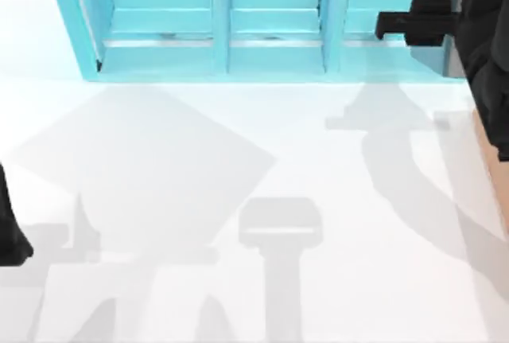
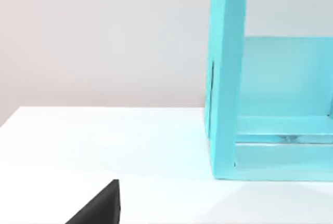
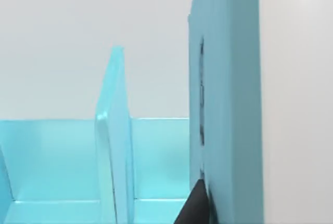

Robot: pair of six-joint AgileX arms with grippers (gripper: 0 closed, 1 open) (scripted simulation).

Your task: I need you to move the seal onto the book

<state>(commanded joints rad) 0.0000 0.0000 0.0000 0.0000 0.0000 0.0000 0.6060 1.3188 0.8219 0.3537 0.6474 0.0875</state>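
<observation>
Top view puts my left arm (image 1: pixel 11 228) nearest, well clear of the turquoise shelf unit (image 1: pixel 238 33); farther off, my right gripper (image 1: pixel 398 26) reaches at the shelf's right compartment, claw state not discernible. Seal and book lie unseen; I'd judge the seal rigid, light, best pinched across its sides.

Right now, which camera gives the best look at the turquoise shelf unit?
The top view: it shows the turquoise shelf unit along the table's far edge, with three compartments side by side. The left wrist view shows one end wall and part of a compartment; the right wrist view shows a wall and a divider close up.
</observation>
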